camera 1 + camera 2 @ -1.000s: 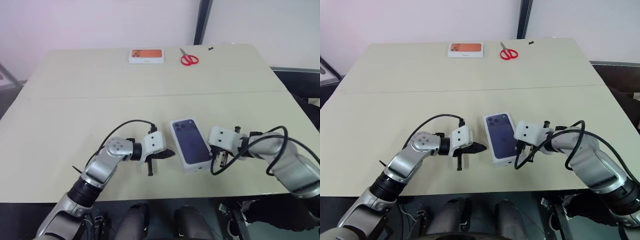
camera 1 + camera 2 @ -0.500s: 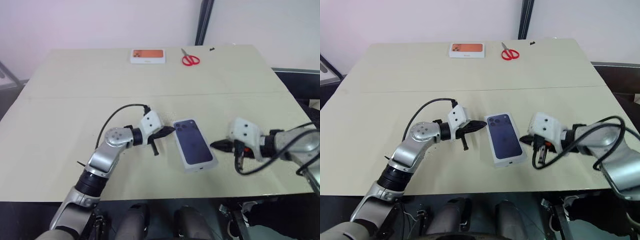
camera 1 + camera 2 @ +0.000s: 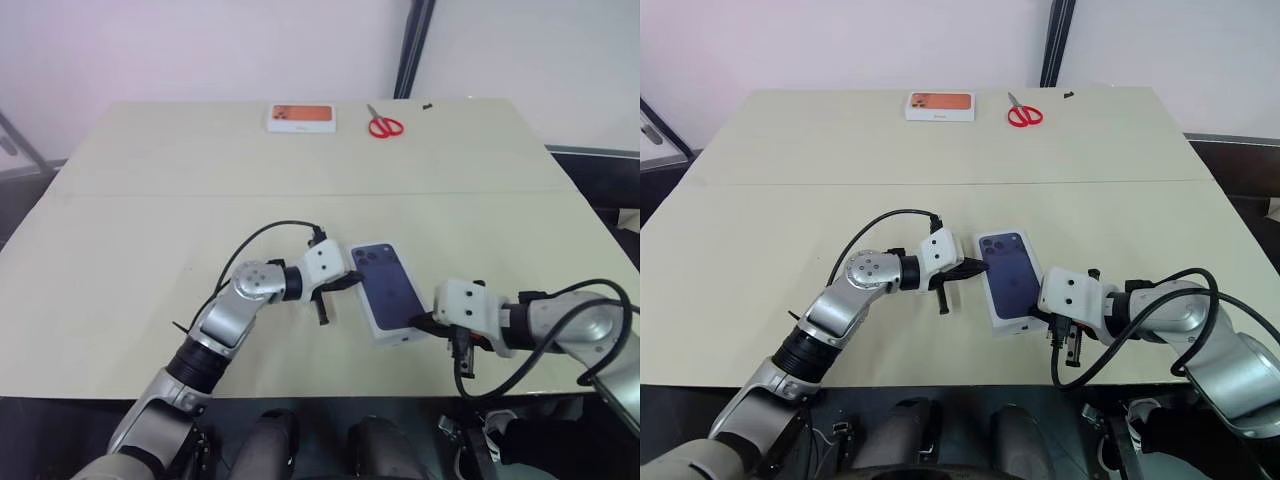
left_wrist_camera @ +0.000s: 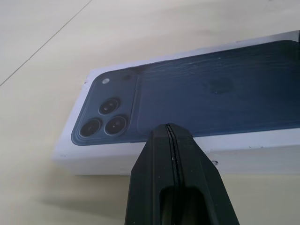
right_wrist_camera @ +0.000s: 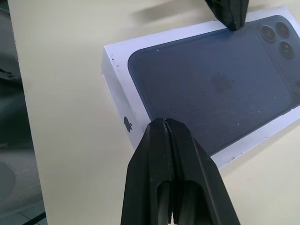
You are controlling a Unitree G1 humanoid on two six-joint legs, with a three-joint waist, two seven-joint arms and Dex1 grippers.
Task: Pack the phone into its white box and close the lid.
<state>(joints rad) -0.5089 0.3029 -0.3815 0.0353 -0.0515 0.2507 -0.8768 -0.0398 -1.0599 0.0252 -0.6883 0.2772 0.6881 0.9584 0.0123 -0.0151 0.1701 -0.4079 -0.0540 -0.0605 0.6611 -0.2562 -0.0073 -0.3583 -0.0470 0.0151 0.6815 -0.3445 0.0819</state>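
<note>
Lid [image 3: 388, 292] on, printed phone back facing up, closing the white box [image 3: 398, 337] near the front middle of the beige surface [image 3: 150, 240], angled a little. Phone itself hidden, so cannot tell whether inside.

Left end effector [image 3: 358, 279] closed, empty, tips at the lid's left long edge near the printed camera cluster; in the left wrist view, shut fingers [image 4: 171, 154] right against the box's white side wall, contact likely but not certain. Right end effector [image 3: 424, 322] closed too, empty, tips at the box's near right corner; in the right wrist view, shut fingers [image 5: 165, 145] over the lid's long edge close to the small logo on the end wall.

Far back on the surface: orange-topped box [image 3: 301, 117] and red scissors [image 3: 384, 124], side by side, well apart from the white box.
</note>
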